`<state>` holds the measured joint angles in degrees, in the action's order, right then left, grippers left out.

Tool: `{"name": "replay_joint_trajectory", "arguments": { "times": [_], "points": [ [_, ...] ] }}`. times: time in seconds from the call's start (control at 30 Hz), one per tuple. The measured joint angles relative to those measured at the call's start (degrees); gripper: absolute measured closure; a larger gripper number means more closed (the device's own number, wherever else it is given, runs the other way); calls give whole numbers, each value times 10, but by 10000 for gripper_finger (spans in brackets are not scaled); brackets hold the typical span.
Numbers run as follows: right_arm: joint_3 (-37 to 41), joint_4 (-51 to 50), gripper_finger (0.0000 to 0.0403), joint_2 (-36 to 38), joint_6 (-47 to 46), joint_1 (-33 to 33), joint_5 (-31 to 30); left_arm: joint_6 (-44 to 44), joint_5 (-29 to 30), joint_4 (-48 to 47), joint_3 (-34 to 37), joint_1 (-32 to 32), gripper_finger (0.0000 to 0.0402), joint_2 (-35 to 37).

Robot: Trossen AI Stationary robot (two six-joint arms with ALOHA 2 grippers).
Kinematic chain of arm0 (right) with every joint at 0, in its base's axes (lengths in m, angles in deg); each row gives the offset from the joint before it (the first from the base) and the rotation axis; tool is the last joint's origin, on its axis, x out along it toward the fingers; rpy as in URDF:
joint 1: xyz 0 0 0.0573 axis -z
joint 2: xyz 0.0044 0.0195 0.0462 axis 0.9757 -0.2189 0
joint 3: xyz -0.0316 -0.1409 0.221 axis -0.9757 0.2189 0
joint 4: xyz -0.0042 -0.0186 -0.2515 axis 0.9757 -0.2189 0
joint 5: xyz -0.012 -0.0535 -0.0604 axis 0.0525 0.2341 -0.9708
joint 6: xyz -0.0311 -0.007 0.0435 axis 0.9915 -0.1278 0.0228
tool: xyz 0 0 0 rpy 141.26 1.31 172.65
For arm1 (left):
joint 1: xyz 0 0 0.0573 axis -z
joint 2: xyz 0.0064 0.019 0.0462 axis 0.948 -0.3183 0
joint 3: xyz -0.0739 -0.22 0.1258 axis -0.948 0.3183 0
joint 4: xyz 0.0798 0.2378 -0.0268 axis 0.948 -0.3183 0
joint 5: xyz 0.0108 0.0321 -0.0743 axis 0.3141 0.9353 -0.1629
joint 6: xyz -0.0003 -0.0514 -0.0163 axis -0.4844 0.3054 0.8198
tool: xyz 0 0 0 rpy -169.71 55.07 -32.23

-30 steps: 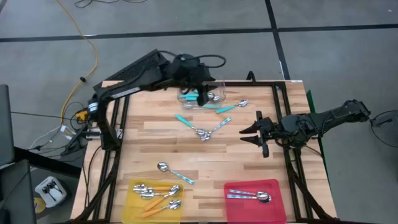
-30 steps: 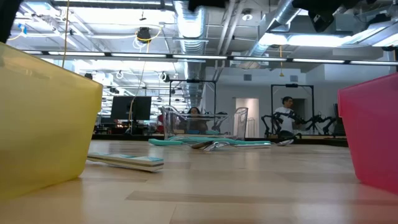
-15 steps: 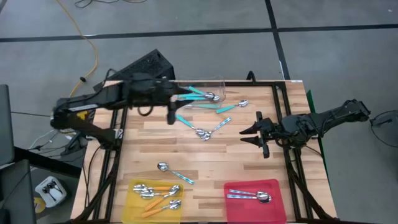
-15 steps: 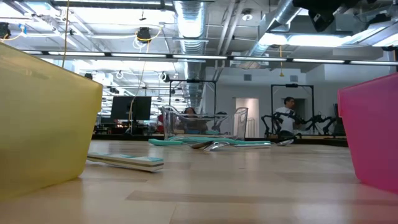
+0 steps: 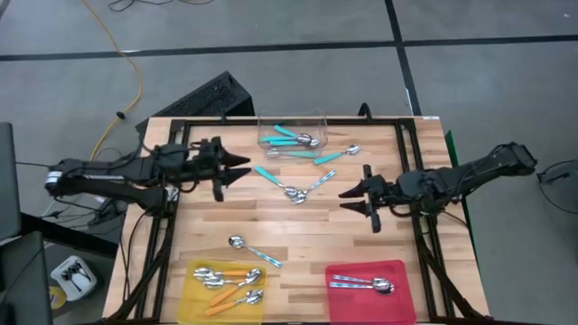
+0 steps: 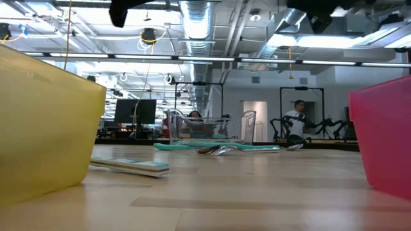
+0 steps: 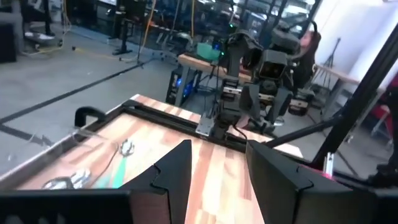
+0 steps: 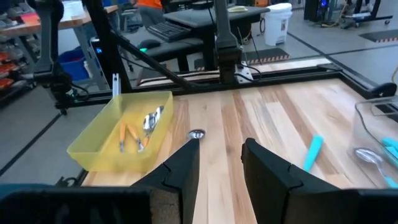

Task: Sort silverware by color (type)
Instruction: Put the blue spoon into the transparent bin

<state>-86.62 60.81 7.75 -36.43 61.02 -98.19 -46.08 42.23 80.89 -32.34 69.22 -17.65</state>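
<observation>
Left gripper (image 5: 237,170): fingers parted, empty, above table's left edge.
Right gripper (image 5: 353,199): fingers parted, empty.
Spoons (image 5: 295,191): shiny bowls; scattered mid-table, some in clear tub (image 5: 291,120), yellow tray (image 5: 190,275), red tray (image 5: 397,271).

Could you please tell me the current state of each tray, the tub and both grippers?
yellow tray: holds orange-handled spoons.
red tray: holds silver spoons.
clear tub: upright, teal-handled spoons inside.
left gripper: open, empty, above the table.
right gripper: open, empty, above the table.

Bright even overhead light, soft shadows, ceiling-strip glare at table level, blurred wrist-view edges.
</observation>
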Motion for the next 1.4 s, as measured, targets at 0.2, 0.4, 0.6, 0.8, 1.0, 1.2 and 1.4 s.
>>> {"name": "replay_joint_trajectory", "arguments": {
  "times": [0.2,0.4,0.6,0.8,1.0,1.2,1.4],
  "points": [
    [0,58,259,-64,-1,0,0,26,29,0,45,35,265,40],
    [0,134,259,-124,-1,0,0,31,78,-3,71,66,265,41],
    [0,153,259,-157,-1,0,0,31,116,6,73,76,265,41],
    [0,166,259,-175,-1,5,0,31,117,22,74,81,265,36],
    [0,178,259,-178,-5,7,3,34,124,27,73,81,265,12],
    [0,202,259,-178,-4,7,3,36,125,47,73,81,265,-17],
    [0,201,259,-178,0,7,3,36,123,59,73,81,265,-19]
  ]
}}
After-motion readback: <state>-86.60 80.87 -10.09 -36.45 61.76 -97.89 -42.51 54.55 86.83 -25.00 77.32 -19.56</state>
